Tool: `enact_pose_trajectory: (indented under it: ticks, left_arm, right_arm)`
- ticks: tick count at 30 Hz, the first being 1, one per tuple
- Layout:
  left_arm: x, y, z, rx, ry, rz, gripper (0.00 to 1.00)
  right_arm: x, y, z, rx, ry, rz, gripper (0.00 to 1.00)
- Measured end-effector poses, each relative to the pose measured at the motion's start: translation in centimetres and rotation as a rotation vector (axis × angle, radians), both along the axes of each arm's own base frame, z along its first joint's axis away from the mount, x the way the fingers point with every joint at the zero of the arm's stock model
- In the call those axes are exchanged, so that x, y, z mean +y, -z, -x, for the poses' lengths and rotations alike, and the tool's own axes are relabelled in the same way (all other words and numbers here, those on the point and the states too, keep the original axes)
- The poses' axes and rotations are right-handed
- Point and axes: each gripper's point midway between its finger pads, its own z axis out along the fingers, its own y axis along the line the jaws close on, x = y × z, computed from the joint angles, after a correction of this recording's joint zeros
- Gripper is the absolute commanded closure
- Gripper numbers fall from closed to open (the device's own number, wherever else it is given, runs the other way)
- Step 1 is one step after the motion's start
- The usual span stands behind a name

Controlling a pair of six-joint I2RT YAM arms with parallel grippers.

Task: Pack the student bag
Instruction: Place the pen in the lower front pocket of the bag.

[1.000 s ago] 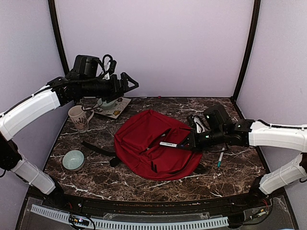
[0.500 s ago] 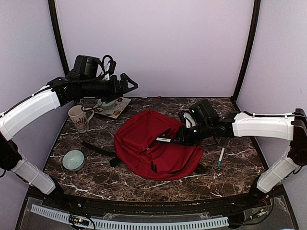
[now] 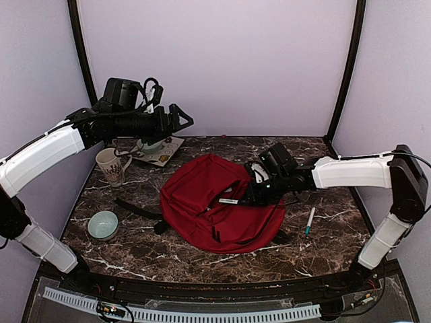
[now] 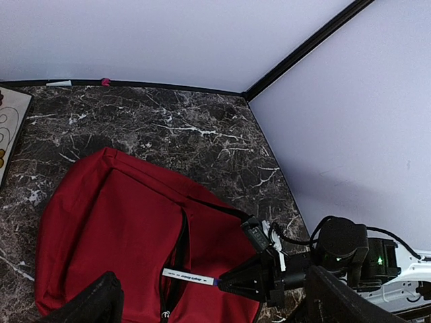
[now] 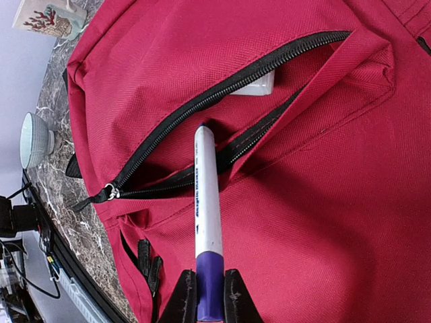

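i'm feeding a white marker pen with purple end (image 5: 205,195) into the large soft red fabric backpack (image 3: 219,205), flat on the marble table (image 3: 135,249) | right gripper (image 5: 210,296) clamped on pen, tip at the backpack's open zip (image 5: 269,64) | left gripper (image 3: 185,116) spread wide, high behind backpack | next, i judge: push deeper, release

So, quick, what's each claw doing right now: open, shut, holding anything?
Left gripper: open, holding nothing.
Right gripper: shut on a pen, its tip at the bag's open zipper.
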Motion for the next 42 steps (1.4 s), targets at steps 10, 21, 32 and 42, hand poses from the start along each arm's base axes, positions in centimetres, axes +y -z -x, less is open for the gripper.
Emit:
enact_pose_trajectory:
  ticks: [10, 21, 32, 42]
  left_arm:
    - [0.2, 0.5, 0.2, 0.006, 0.008, -0.027, 0.04]
    - [1.0, -0.9, -0.8, -0.027, -0.012, -0.035, 0.04]
    - [0.8, 0.1, -2.7, -0.011, -0.027, -0.067, 0.04]
    - [-0.2, -0.5, -4.4, -0.024, -0.018, -0.065, 0.04]
  right_arm:
    - [0.8, 0.9, -2.0, -0.024, -0.088, -0.018, 1.00]
    - [3.6, 0.6, -4.2, -0.057, -0.228, -0.039, 1.00]
    - [4.3, 0.9, -4.4, -0.088, -0.298, -0.054, 1.00]
    - [5.8, 0.2, -4.6, -0.146, -0.367, -0.126, 1.00]
